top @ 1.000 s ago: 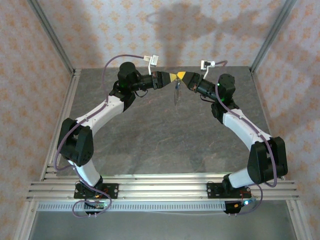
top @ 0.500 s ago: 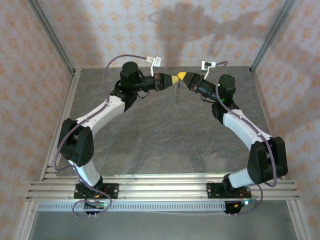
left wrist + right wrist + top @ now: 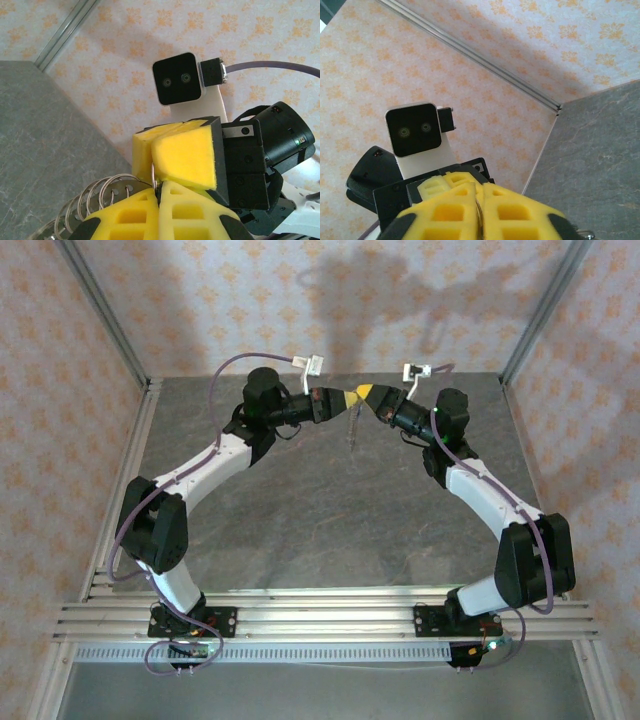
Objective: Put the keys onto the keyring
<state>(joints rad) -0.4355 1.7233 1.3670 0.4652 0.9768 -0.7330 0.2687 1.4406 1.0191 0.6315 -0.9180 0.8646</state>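
— Yellow foam squeezing a thin wire! Why are they nose to nose like that?

— Both are mine. My left end effector (image 3: 159, 189) is pinched closed on the keyring (image 3: 154, 175). My right end effector (image 3: 151, 162) is pinched closed on the same bit of wire from the other side. I think two grips hold the ring steady, so one side can pull it open for a key.

— Where is the keyring, then?

— Up in the air, high over the far part of the tabletop (image 3: 300, 510), right where my fingertips meet. A coil of wire loops (image 3: 92, 200) sticks out beside my left end effector. From above, a small silvery piece (image 3: 351, 426) hangs down under the meeting point.

— And the keys?

— I can't pick out any blue heads. They are too small to tell.

— Did anything change from a second ago?

— A little. My left arm pushed in closer to the right one, and the small silvery piece hangs about as low as before. My right arm sits about where it was.
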